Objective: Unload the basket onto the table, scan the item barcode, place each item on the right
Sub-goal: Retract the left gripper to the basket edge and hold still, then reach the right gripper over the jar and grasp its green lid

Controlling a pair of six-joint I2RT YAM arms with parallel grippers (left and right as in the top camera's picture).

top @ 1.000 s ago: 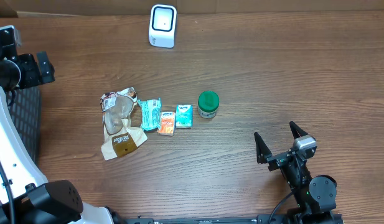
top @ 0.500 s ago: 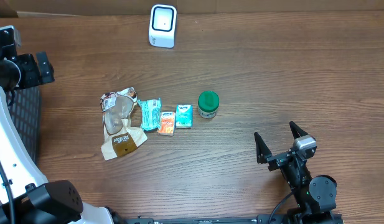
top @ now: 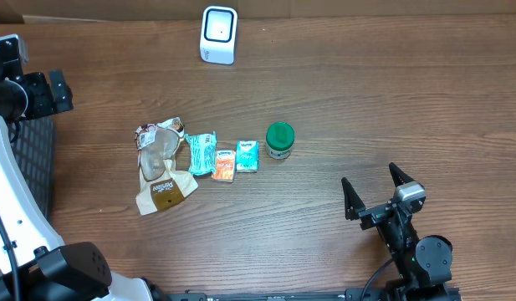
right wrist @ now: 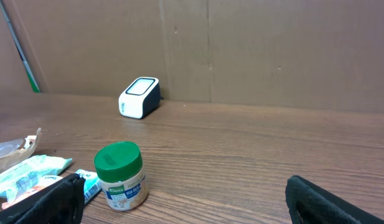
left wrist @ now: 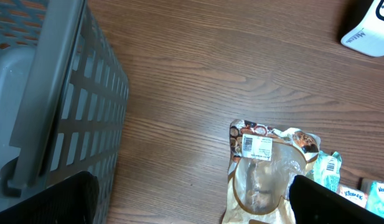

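Honestly nothing differs from a second ago, every item sits exactly where it was. The right hand (top: 370, 180) hovers at the lower right of the overhead frame, fingers wide apart and gripping nothing. Same for the left hand (left wrist: 192, 183): in its wrist view the fingers sit spread at the bottom corners, empty, next to the grey basket (left wrist: 67, 124) on the left.

The stuff to scan is in a row on the table (top: 391, 100), middle-left: crumpled brown bag (top: 161, 167), teal packet (top: 201, 153), orange packet (top: 224, 165), small tissue pack (top: 247, 156), then the green-lidded jar (top: 280, 140) standing upright. The white scanner (top: 218, 34) is at top centre, well apart from all of it.
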